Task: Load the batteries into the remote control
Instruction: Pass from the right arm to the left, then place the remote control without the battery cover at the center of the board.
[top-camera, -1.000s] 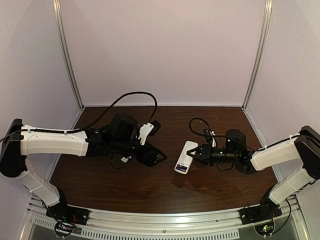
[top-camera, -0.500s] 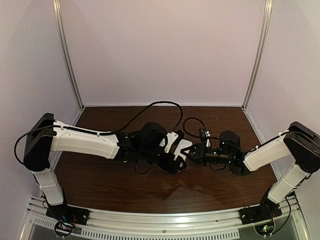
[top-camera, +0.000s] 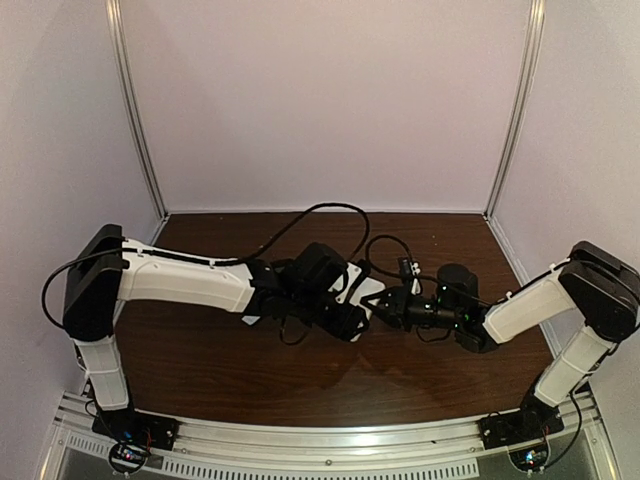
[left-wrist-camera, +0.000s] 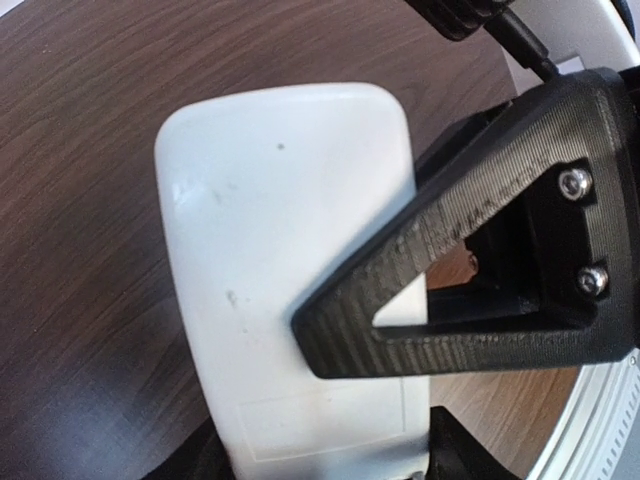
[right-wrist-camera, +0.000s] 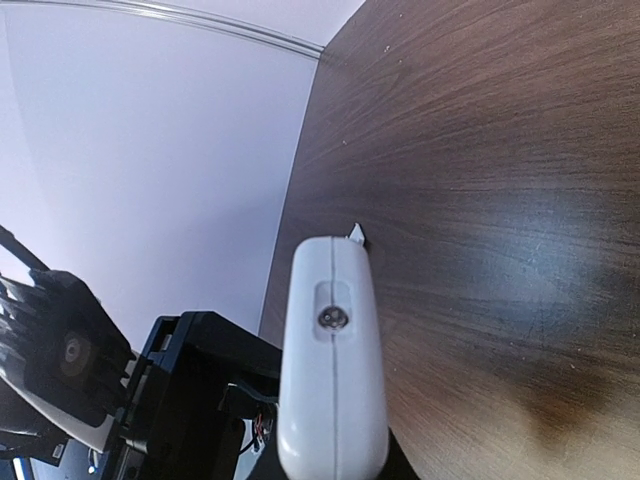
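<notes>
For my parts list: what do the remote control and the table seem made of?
Remote control: seemingly hard white plastic, smooth and slightly glossy, with soft highlights and small scuffs. Table: dark brown wood or wood-look laminate; grain lines show, but which of the two is unclear.

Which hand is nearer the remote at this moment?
Right. The right hand grips the remote from the side, near its middle. The left hand is at one end of it, with its open fingers on either side. I cannot tell whether those fingers touch it.
</notes>
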